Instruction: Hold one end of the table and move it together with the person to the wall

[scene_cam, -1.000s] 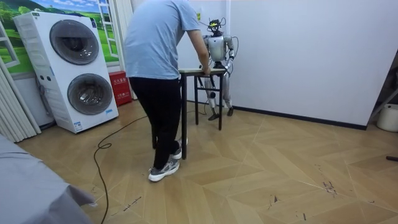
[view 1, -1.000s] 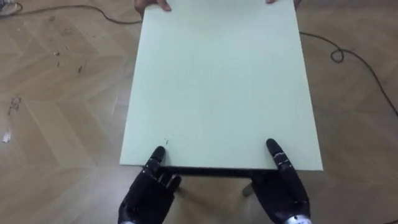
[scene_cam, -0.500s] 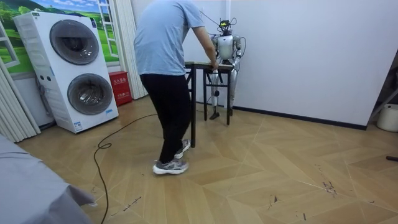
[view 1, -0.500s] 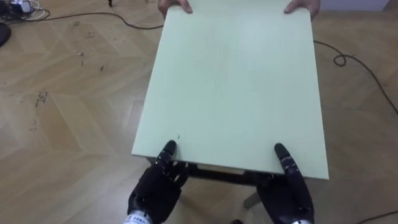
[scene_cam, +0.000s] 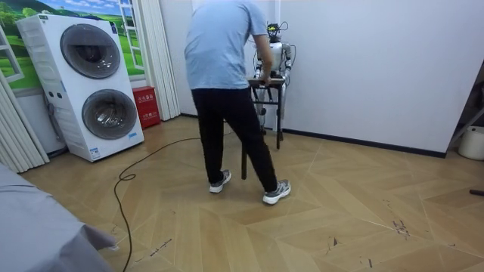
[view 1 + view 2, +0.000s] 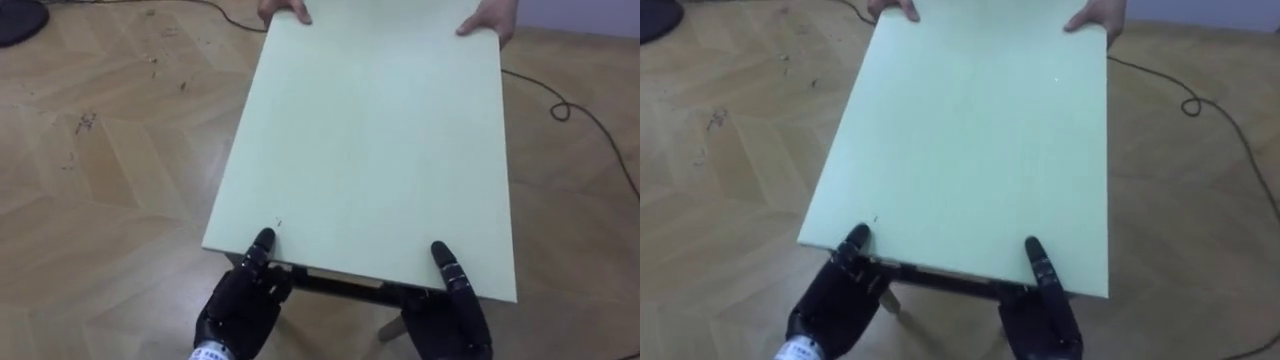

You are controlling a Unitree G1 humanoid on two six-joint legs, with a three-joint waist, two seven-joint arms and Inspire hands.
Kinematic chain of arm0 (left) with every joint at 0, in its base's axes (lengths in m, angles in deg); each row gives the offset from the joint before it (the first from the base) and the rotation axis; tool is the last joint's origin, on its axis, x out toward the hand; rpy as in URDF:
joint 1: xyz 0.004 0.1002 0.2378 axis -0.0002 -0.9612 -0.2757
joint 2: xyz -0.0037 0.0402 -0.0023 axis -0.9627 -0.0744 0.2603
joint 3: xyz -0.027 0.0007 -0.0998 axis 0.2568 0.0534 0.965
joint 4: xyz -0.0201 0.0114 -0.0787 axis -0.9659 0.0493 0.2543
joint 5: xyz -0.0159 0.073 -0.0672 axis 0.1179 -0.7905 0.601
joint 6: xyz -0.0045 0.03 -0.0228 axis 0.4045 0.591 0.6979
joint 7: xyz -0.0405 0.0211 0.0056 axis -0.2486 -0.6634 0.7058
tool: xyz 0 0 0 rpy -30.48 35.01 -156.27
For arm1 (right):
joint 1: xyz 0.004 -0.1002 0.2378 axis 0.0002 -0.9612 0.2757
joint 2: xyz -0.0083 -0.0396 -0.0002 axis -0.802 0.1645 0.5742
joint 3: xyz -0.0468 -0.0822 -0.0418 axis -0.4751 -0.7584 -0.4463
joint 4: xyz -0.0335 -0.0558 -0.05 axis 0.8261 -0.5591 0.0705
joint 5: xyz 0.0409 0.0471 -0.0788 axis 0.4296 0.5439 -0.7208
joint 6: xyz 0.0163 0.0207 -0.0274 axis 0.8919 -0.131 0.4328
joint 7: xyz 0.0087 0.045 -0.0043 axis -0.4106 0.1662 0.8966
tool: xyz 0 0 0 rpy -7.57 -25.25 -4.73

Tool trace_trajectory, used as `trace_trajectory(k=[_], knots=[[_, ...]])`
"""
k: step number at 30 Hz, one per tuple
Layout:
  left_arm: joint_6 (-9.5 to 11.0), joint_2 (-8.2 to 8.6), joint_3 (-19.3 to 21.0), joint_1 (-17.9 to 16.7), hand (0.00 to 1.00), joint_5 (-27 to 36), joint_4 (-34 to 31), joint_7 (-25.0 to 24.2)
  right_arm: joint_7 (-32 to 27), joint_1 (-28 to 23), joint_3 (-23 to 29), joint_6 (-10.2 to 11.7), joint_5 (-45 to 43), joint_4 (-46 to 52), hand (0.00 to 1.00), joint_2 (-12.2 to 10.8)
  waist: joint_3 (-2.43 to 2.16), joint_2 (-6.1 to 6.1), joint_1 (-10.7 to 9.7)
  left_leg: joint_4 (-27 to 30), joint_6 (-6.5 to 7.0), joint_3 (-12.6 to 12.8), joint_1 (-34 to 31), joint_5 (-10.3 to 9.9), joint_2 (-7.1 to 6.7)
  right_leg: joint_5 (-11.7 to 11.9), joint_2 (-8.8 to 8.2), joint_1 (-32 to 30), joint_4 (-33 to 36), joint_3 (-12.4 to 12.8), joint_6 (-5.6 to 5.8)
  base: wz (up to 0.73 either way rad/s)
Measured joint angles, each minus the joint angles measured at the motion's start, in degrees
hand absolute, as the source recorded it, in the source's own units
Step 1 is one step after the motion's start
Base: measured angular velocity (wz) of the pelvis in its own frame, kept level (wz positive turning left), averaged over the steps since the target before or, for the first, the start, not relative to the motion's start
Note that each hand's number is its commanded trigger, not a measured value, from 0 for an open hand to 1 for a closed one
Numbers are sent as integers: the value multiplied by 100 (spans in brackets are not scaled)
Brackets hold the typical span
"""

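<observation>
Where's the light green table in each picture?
Left eye view: the pale green rectangular table is in the middle.
Right eye view: middle, slightly further left.
Room view: upper middle, between the person and the robot.
Shared landmark: the person's hands on its far edge.

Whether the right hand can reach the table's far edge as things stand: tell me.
Probably not. The right hand clamps the near edge of the table, and the far edge, held by the person's hands, lies a whole tabletop away.
</observation>
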Motion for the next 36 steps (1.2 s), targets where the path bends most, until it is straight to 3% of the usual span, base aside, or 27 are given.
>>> trace_trajectory(k=[10, 13, 17, 19, 22, 30, 34, 36], knots=[[6, 23, -58, -247, 100, 90, -2, -81, 7, 29, -187, 216, -18, -31, 100, 218, 20, 39, 32, -114, -51, -239, -3, 30, 1, 60, 87, 166, -290, -112, -8, 8], [5, 22, -74, -268, 100, 135, -1, -121, 30, 47, -166, 217, -78, -32, 100, 231, 30, 59, 12, -59, -55, -360, -70, 27, 0, 60, 92, 220, -338, -269, -8, 24], [1, 16, -126, -221, 100, 191, -1, -143, 74, 46, -55, 183, -121, 10, 100, 246, 48, 221, -57, 94, -68, -573, -273, 19, -2, 58, 93, 261, -378, -550, -7, 31], [-5, 60, -126, -204, 100, 170, -1, -147, 81, 48, 14, 171, -171, 36, 100, 232, 27, 285, -91, 111, -66, -573, -360, 21, -3, 40, 73, 264, -383, -687, 4, 35], [-5, 93, -120, -213, 100, 164, -2, -151, 76, 57, 58, 158, -232, 48, 100, 226, 34, 356, -125, 107, -65, -573, -360, 22, -10, -21, 39, 376, -382, -850, 25, 32], [-5, 87, -118, -242, 100, 186, -5, -171, 24, 92, 60, 162, -348, 107, 100, 224, 44, 343, -36, 131, 47, -552, -366, 116, -203, -228, -292, 390, 31, -1160, 127, 26], [3, 87, -124, -260, 100, 208, -5, -168, 11, 73, 55, 159, -340, 107, 100, 209, 79, 280, -140, 139, 136, -554, -465, 156, -266, -267, -428, 425, 288, -1274, 190, 59], [4, 94, -144, -257, 100, 178, 5, -161, 5, 44, 67, 155, -348, 107, 100, 193, 85, 277, -214, 218, 193, -913, -546, 190, -424, -273, -441, 484, 366, -1048, 188, 80]])
